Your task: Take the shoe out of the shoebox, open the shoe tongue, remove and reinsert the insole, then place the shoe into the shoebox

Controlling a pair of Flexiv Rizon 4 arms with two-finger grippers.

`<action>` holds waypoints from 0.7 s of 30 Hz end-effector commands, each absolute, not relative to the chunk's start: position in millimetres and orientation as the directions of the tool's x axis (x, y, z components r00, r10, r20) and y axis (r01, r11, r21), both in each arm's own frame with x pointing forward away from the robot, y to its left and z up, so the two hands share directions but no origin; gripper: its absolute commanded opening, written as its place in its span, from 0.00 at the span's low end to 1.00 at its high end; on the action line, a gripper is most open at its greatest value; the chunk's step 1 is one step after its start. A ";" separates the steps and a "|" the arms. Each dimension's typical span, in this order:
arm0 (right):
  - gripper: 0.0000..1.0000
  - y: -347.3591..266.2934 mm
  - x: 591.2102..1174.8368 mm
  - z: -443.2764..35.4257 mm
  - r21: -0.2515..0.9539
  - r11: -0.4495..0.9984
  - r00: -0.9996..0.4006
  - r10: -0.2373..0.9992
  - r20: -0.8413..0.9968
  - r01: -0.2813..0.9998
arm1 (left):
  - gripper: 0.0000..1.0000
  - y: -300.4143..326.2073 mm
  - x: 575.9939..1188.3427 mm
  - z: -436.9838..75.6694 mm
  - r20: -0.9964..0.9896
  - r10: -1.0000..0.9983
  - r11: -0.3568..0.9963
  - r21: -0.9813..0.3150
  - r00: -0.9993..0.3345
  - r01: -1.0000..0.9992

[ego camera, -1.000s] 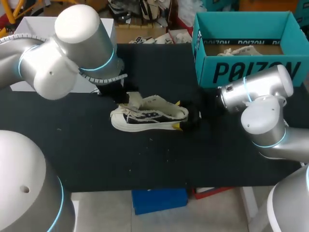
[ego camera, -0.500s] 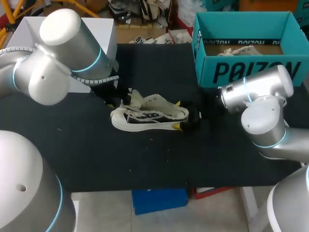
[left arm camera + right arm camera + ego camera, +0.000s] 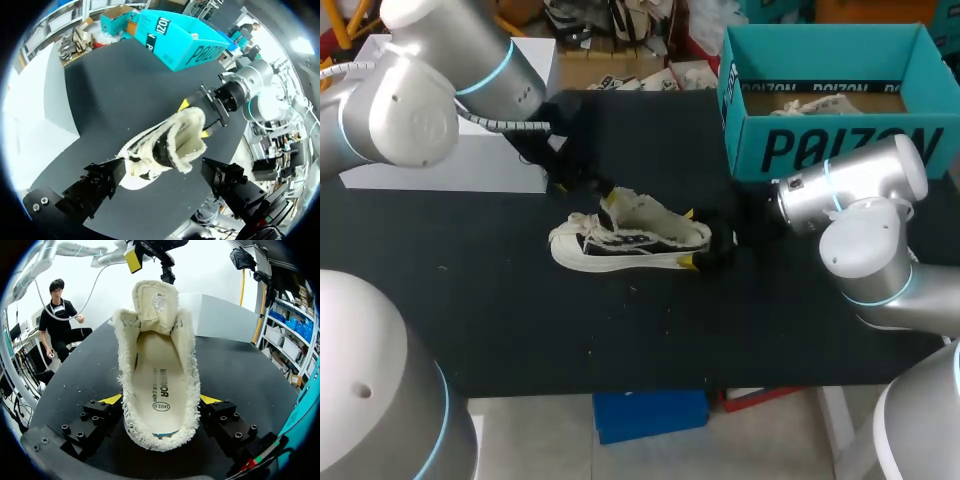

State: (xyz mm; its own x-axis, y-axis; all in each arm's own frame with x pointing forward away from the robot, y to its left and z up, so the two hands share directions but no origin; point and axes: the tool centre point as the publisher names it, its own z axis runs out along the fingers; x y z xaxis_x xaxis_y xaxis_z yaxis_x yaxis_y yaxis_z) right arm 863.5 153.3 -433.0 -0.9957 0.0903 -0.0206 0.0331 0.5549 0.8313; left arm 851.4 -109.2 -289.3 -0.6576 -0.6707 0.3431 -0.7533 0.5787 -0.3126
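A cream low-top shoe (image 3: 630, 240) stands upright on the black table (image 3: 520, 320), toe to the left. Its tongue (image 3: 155, 305) stands pulled up, and the insole (image 3: 160, 390) shows inside. My right gripper (image 3: 715, 248) is shut on the shoe's heel, with yellow fingertips (image 3: 111, 399) pressing both sides. My left gripper (image 3: 588, 183) hangs open just above and behind the tongue, holding nothing. In the left wrist view its fingers (image 3: 95, 185) stand wide apart with the shoe (image 3: 165, 150) ahead of them. The teal shoebox (image 3: 830, 150) stands at the back right.
A white box (image 3: 440, 165) sits at the table's back left, close under my left arm. Something pale lies inside the teal shoebox (image 3: 820, 103). Bare black tabletop stretches in front of the shoe.
My left gripper has let go of the tongue, opened wide, and pulled up and back from the shoe. The tongue stays raised. The right arm and shoe have not moved.
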 end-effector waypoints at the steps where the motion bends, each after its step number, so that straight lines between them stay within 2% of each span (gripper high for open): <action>1: 0.00 154.1 863.6 -434.6 0.830 0.557 -0.996 0.092 -0.020 0.035 | 1.00 -123.7 866.9 -281.2 0.384 -0.202 0.914 -0.256 -0.901 -0.314; 3: 0.00 154.1 863.6 -434.6 0.830 0.557 -0.996 0.092 -0.020 0.035 | 1.00 -130.5 871.4 -278.6 0.380 -0.121 0.946 -0.236 -0.917 -0.222; 4: 0.00 154.1 863.6 -434.6 0.830 0.557 -0.996 0.092 -0.020 0.035 | 0.96 -134.2 874.2 -278.0 0.375 -0.089 0.955 -0.229 -0.923 -0.186; 5: 0.00 154.1 863.6 -434.6 0.830 0.557 -0.996 0.092 -0.020 0.035 | 0.62 -138.3 877.1 -276.9 0.376 -0.061 0.962 -0.223 -0.924 -0.155; 7: 0.00 154.1 863.6 -434.6 0.830 0.557 -0.996 0.092 -0.020 0.035 | 0.13 -146.2 881.6 -276.5 0.361 -0.015 0.974 -0.205 -0.932 -0.095; 8: 0.00 154.1 863.6 -434.6 0.830 0.557 -0.996 0.092 -0.020 0.035 | 0.00 -149.6 883.0 -276.7 0.357 0.009 0.978 -0.199 -0.934 -0.067; 21: 0.00 154.1 863.6 -434.6 0.830 0.557 -0.996 0.092 -0.020 0.035 | 0.00 -180.8 876.9 -277.9 0.367 0.198 0.978 -0.133 -0.909 0.159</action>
